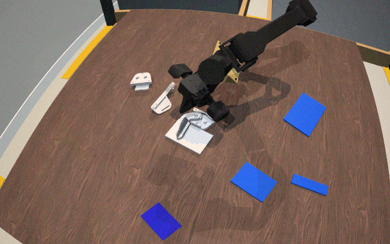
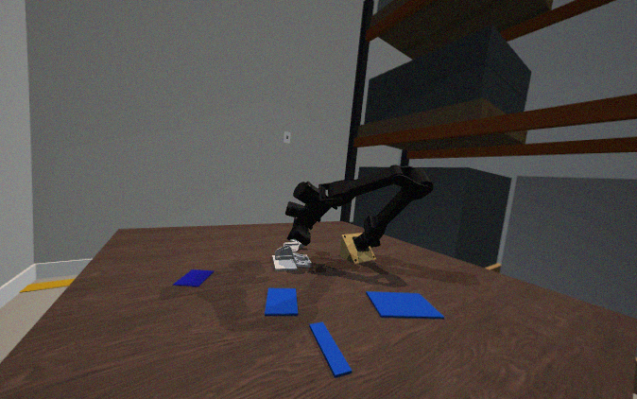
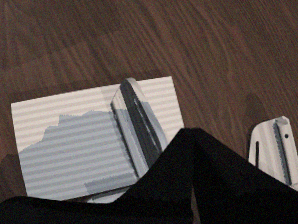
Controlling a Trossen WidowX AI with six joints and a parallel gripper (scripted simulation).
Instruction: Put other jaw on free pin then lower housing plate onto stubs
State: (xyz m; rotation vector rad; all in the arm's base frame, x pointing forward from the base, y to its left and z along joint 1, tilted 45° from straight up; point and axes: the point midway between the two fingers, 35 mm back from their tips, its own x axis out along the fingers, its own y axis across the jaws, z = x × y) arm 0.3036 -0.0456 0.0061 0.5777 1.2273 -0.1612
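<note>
The white base [image 1: 199,144] [image 2: 284,266] [image 3: 50,165] lies on the table, with one jaw [image 1: 182,128] [image 2: 284,254] [image 3: 142,131] standing over its flat pad. Its pin area is partly covered by the arm in the top view and by the fingers in the wrist view. The loose jaw [image 1: 162,104] [image 3: 267,150] lies on the table beside the base. The white housing plate [image 1: 141,80] lies farther off, beyond the loose jaw. My gripper [image 1: 181,111] [image 3: 189,137] is shut and empty, its tips above the gap between base and loose jaw.
Several flat blue pieces lie away from the base: a square one [image 1: 305,114] [image 2: 405,304], another [image 1: 254,181] [image 2: 282,302], a narrow strip [image 1: 309,184] [image 2: 330,349] and a darker one [image 1: 161,221] [image 2: 194,278]. The arm's yellow mount [image 1: 232,76] [image 2: 355,251] stands behind the gripper.
</note>
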